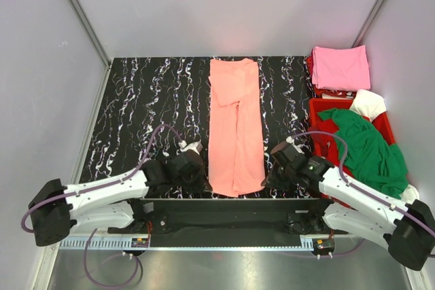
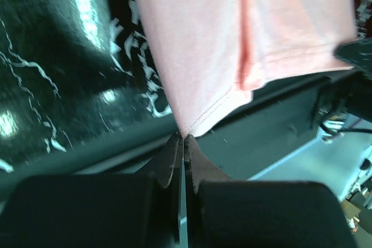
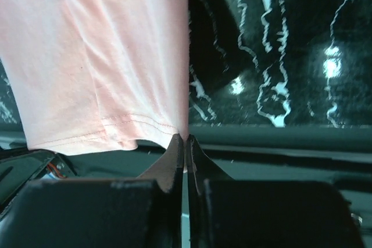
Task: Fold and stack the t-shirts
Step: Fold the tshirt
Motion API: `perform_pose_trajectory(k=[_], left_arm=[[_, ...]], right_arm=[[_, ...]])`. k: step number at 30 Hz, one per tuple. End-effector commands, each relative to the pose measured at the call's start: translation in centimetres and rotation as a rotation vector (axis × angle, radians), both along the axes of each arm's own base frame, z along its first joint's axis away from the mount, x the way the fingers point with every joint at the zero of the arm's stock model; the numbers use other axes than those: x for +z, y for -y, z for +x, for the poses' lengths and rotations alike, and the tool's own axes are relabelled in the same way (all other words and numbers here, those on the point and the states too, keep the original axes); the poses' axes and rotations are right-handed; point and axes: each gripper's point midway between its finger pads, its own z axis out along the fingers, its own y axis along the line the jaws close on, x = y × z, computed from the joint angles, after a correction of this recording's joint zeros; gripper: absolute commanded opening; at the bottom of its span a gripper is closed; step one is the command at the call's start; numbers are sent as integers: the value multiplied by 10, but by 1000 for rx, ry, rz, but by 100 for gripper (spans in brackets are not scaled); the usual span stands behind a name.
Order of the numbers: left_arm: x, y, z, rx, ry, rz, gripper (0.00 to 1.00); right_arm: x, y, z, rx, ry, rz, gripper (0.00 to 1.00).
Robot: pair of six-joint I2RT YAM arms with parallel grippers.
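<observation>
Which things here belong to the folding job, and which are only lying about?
Job: salmon-orange t-shirt, pink t-shirt, green t-shirt, white t-shirt.
Lying about: red crate.

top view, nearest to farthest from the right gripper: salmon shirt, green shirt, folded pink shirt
1. salmon-orange cloth t-shirt: table centre, its near corner at the right gripper.
2. green cloth t-shirt: in the red plastic crate, right.
3. folded pink cloth t-shirt: far right corner.
</observation>
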Motion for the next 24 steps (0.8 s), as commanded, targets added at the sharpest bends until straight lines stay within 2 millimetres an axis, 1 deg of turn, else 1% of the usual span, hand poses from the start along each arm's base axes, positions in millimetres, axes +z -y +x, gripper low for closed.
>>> perform_pose_trajectory(k=[1, 2, 3, 4, 5, 6, 7, 8, 9, 10, 11, 12, 13, 14, 15, 16, 17, 18, 19, 20, 21, 22, 23, 24], left_arm=[[37, -5, 8, 66, 44, -1, 0], [43, -6, 10, 58, 62, 7, 0], [57, -5, 16, 65, 95, 11, 0], [63, -6, 22, 64, 113, 19, 0], [68, -5, 26, 62, 125, 28, 0], [69, -8, 36, 59, 139, 58, 0], [82, -4, 44, 58, 155, 49, 0], [85, -7, 55, 60, 172, 69, 0], [83, -6, 61, 59, 164, 89, 0], [95, -1, 70, 58, 182, 76, 0], [97, -4, 79, 60, 193, 87, 0], [104, 2, 90, 60, 202, 84, 0], [107, 3, 97, 62, 208, 87, 0], [102, -1, 110, 66, 206, 116, 0], [113, 3, 121, 70, 223, 99, 0], [115, 3, 129, 72, 227, 102, 0], [107, -1, 143, 76, 217, 134, 0], [117, 4, 154, 71, 230, 115, 0], [118, 5, 162, 71, 230, 117, 0], [106, 3, 176, 67, 213, 150, 0], [115, 6, 187, 70, 231, 145, 0], [113, 5, 194, 71, 228, 158, 0], [101, 3, 204, 65, 206, 192, 0], [107, 5, 214, 66, 219, 192, 0]], right_arm=[[36, -6, 5, -37, 54, 8, 0], [41, -5, 6, -34, 60, 1, 0], [47, -2, 12, -47, 89, -20, 0], [65, -5, 22, -50, 140, -14, 0], [71, -4, 29, -52, 159, -33, 0], [76, 0, 34, -59, 180, -67, 0], [97, 2, 49, -70, 253, -91, 0], [96, 4, 56, -68, 254, -142, 0], [102, 8, 67, -85, 290, -187, 0], [118, 7, 79, -74, 330, -203, 0], [113, 10, 92, -83, 320, -253, 0], [114, 11, 101, -85, 328, -279, 0], [123, 12, 114, -69, 348, -292, 0], [117, 16, 130, -87, 332, -318, 0], [119, 18, 139, -88, 337, -323, 0], [125, 19, 150, -74, 358, -332, 0], [122, 18, 163, -75, 360, -337, 0], [122, 24, 174, -89, 357, -333, 0], [128, 24, 183, -78, 372, -335, 0], [123, 23, 195, -72, 367, -347, 0], [122, 25, 202, -73, 365, -352, 0], [118, 24, 213, -59, 358, -369, 0], [118, 22, 220, -53, 360, -368, 0], [115, 22, 226, -41, 355, -369, 0]])
